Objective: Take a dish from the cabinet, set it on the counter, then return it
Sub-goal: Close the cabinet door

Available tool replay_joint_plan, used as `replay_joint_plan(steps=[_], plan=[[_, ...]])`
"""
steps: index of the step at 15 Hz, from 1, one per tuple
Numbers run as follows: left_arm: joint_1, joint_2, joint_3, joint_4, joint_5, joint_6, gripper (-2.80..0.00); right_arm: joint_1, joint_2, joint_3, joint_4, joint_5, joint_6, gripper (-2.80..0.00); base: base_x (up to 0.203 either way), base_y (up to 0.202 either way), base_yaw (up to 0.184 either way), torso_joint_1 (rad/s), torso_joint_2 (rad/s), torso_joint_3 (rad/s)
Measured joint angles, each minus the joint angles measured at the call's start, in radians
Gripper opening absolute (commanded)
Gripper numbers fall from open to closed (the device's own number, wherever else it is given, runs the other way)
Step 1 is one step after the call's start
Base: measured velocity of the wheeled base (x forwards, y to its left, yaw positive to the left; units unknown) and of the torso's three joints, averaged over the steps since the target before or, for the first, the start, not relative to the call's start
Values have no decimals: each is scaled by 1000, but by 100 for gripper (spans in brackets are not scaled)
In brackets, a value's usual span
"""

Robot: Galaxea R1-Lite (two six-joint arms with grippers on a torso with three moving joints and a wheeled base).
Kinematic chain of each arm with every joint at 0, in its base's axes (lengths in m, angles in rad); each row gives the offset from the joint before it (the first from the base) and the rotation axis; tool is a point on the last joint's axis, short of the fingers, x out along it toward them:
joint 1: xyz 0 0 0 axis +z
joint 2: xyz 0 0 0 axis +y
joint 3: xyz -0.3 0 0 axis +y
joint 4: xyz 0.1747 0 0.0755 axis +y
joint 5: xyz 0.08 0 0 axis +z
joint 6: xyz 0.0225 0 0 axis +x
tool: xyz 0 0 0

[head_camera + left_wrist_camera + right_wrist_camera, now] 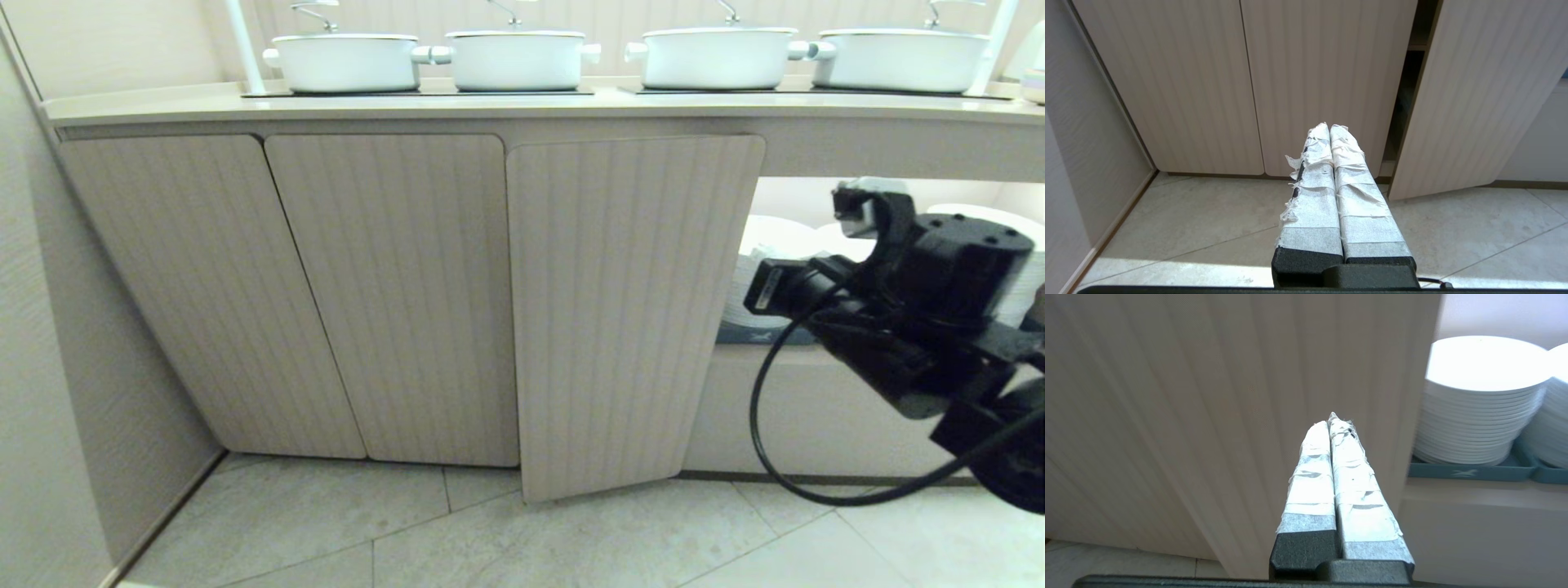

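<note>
Ceramic is what we expect of the dish, but we cannot see it: no small white bowl shows in any view, so we judge it sits inside the cabinet [629, 310], behind the fluted door that stands ajar. Through the gap in the left wrist view we make out only a dark interior and the edge of a shelf. Going by the task alone, we would treat the dish as light, stiff, smooth enough to slip, and breakable, and we would pinch it over the rim with one finger inside the wall.

Our right gripper [1333, 420] has its taped jaws pressed together and empty, tips near the face of the ajar door, beside the open niche of stacked plates [1478, 404]. Our left gripper [1329, 127] is also closed on nothing, low before the cabinet. On the counter [163, 104] above, near its back edge, stand lidded white pots [343, 61].
</note>
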Motion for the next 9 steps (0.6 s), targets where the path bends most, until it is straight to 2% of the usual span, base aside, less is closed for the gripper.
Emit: replay_joint_plan(steps=[9], plan=[[0,0,0,0,0,0,-280,-35,-519,519,134,12,-42,-280,0,0,0,0,0,0]])
